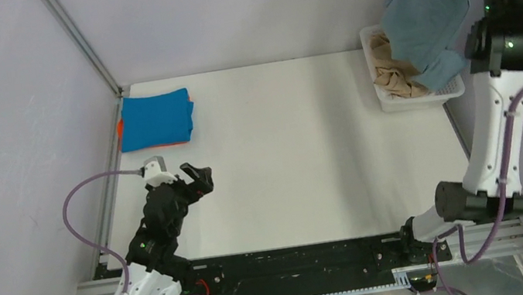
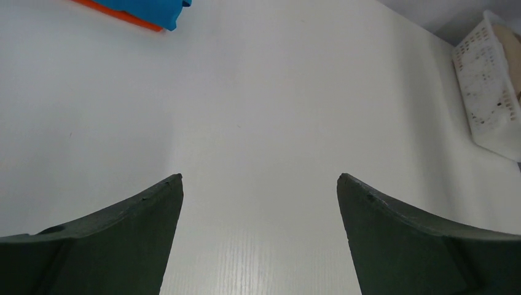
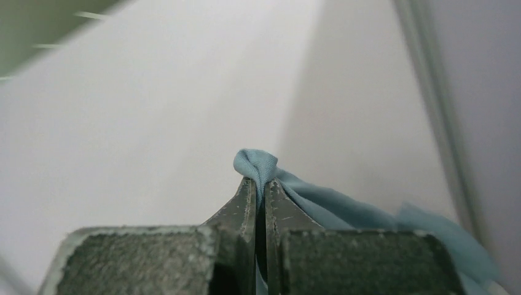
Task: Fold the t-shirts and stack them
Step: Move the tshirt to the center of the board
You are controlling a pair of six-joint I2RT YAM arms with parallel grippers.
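My right gripper (image 3: 258,181) is shut on a fold of the grey-blue t-shirt (image 3: 344,206). It holds the shirt (image 1: 425,9) high at the back right, hanging over the white basket (image 1: 453,91). Beige t-shirts (image 1: 392,73) lie crumpled in that basket. A folded bright blue t-shirt (image 1: 156,118) lies on an orange one (image 1: 119,128) at the table's back left; both show in the left wrist view, blue (image 2: 153,9) over orange (image 2: 120,15). My left gripper (image 1: 200,178) (image 2: 259,178) is open and empty, low over the table near the front left.
The white table (image 1: 291,159) is bounded by grey walls at the left, back and right, with a metal post (image 1: 82,41) in the back left corner. The basket also shows in the left wrist view (image 2: 485,86). A black rail (image 1: 298,259) runs along the near edge.
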